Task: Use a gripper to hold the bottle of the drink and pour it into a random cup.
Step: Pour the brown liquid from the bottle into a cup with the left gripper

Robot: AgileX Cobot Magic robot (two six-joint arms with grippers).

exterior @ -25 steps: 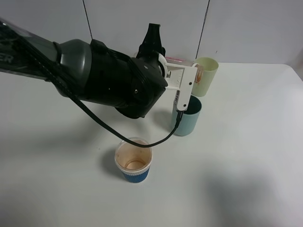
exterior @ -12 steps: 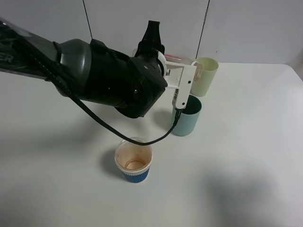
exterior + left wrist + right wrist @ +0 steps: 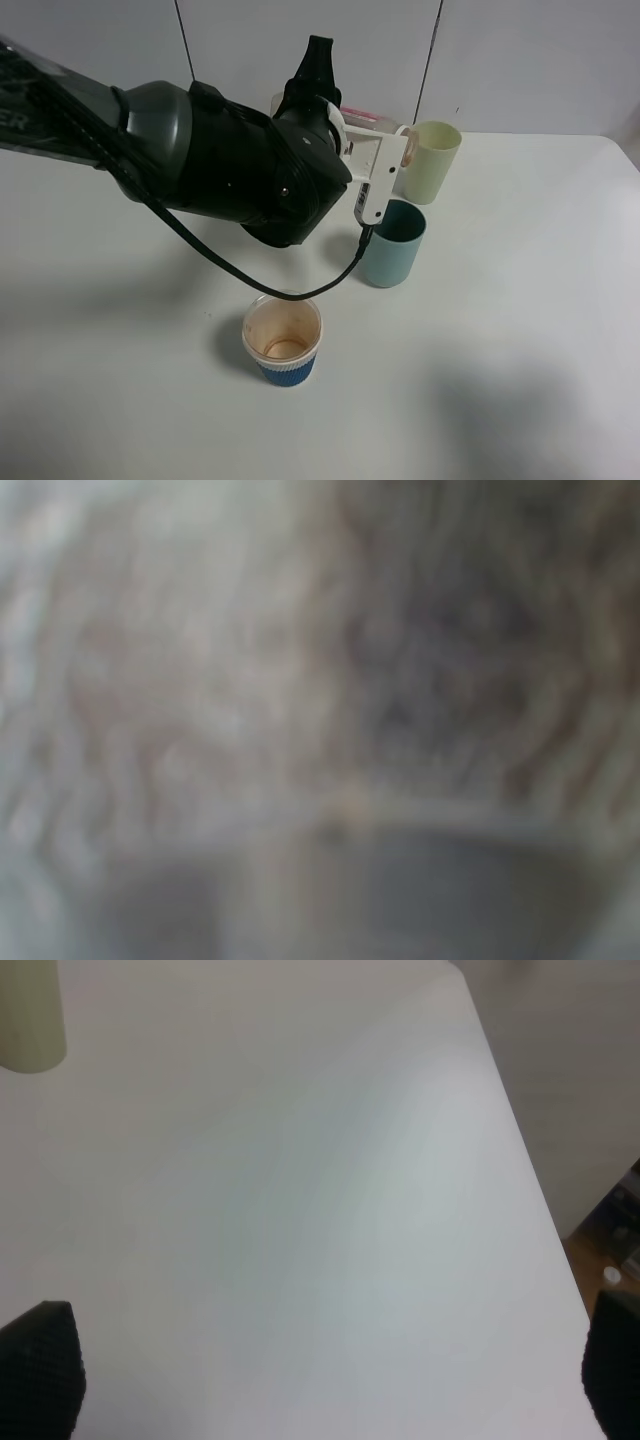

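In the exterior high view my left gripper [image 3: 377,165], white boxy jaws on the bulky black arm, is shut on the bottle [image 3: 368,121]. The bottle lies tipped on its side, with its round neck [image 3: 410,150] pointing right, just above the rim of the teal cup [image 3: 392,248]. Only the bottle's red-and-white top edge and its neck show. I see no stream of drink. The left wrist view is a close brown-grey blur. In the right wrist view my right gripper [image 3: 325,1375] stands open over bare table, its black fingertips [image 3: 40,1370] at the frame's corners.
A pale yellow-green tumbler [image 3: 433,160] stands just behind the teal cup, and also shows as the tumbler [image 3: 30,1020] in the right wrist view. A blue ribbed paper cup [image 3: 283,342] with a stained inside stands nearer the front. The table's right edge [image 3: 530,1180] drops off.
The left gripper has lifted a little and tipped the bottle further, so its neck slants more down toward the teal cup. The cups have not moved.
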